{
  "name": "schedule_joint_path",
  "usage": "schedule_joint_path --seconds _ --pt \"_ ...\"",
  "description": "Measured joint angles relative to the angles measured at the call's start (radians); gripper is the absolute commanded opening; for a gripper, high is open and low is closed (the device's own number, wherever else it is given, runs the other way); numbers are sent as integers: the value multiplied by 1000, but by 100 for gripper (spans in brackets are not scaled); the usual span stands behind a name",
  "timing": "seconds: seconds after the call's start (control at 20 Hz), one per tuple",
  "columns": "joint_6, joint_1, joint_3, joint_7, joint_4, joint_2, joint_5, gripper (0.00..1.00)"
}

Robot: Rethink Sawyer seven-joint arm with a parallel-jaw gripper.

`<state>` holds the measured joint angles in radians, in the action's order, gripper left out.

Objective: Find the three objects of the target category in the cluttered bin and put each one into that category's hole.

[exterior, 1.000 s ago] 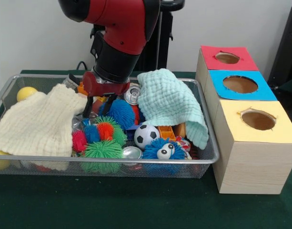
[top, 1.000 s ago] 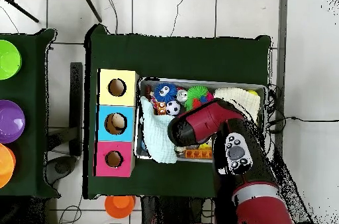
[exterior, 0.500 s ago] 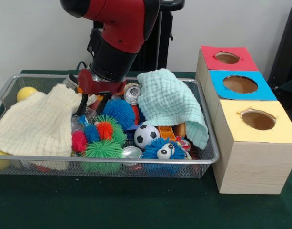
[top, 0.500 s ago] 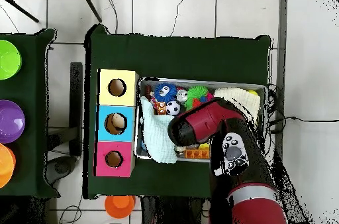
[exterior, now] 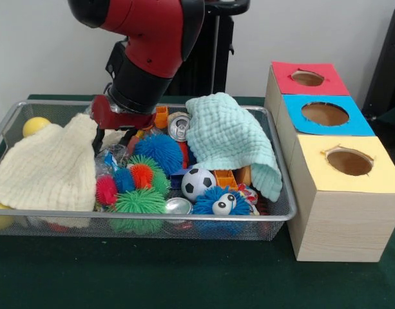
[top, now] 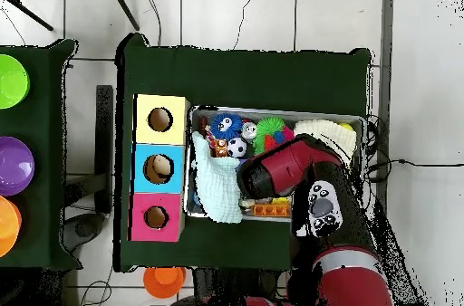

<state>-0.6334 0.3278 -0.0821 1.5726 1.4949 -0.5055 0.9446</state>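
A: Gripper (exterior: pixel 113 138) position?
B: Left-centre of the frame, low in the wire bin (exterior: pixel 278 215), at the cream cloth's (exterior: pixel 46 170) edge. Fingers' state: open.
A: Holes?
B: Coloured box (exterior: pixel 332 170), right of frame, touching the bin.

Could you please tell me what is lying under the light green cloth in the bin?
An orange block and a brown object poke out beneath the green cloth's front edge. A can sits beside it. Anything deeper underneath is covered.

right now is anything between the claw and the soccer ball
Yes. The claw hangs at the cream cloth's edge; the spiky blue ball and the multicolour spiky ball lie between it and the soccer ball.
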Motion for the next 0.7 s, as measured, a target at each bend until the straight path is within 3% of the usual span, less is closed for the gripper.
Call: schedule_joint_path --seconds 0.3,0.35,0.7 --pt "0 0 18 0 -14 39 0 100" --pt "-1 0 21 0 -18 44 0 0" --pt "3 3 28 0 -23 36 0 0"
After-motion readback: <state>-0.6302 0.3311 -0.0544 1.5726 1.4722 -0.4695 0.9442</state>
